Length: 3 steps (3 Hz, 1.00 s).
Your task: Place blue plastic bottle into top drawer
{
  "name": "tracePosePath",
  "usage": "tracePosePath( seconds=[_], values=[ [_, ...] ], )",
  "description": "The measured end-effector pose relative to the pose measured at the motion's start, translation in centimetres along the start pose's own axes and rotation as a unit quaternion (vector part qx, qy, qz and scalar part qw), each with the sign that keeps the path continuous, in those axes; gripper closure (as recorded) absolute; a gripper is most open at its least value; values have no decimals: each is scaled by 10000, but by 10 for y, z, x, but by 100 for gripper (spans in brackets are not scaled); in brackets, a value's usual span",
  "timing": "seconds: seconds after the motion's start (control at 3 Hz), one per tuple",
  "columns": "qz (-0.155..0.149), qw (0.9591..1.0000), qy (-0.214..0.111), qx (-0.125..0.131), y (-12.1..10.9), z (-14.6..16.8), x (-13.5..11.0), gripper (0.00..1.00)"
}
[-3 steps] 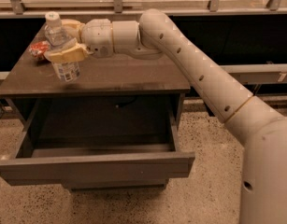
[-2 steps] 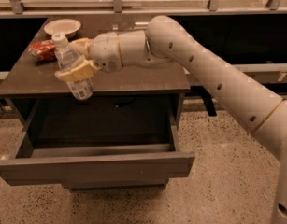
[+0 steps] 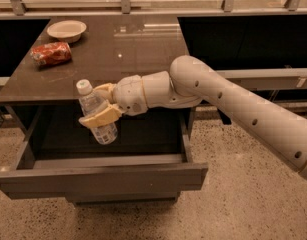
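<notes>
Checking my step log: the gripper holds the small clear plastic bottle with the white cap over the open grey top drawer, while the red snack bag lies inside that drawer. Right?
Not quite. The camera view shows the red snack bag on the dark cabinet top, beside the white bowl. The gripper does hold the clear plastic bottle over the open drawer.

gripper (image 3: 92,105) and bottle (image 3: 106,132) hang over the top drawer (image 3: 100,177); bowl (image 3: 66,30) and bag (image 3: 51,53) lie behind on the cabinet (image 3: 124,60).
</notes>
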<state>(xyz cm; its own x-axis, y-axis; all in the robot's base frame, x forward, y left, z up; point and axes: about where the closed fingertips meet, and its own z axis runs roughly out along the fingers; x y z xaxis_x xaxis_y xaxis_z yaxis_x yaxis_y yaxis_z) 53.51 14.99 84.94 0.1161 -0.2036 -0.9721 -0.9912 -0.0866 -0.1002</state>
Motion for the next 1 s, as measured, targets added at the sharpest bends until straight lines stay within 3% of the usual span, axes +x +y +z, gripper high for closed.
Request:
tracePosePath(
  seconds=[0.33, 0.67, 1.0],
  values=[
    [-3, 10000, -3, -17, 0, 2, -1, 100],
    [121, 9995, -213, 202, -1, -3, 23, 100],
    [315, 9959, -565, 629, 9, -18, 65, 100]
  ],
)
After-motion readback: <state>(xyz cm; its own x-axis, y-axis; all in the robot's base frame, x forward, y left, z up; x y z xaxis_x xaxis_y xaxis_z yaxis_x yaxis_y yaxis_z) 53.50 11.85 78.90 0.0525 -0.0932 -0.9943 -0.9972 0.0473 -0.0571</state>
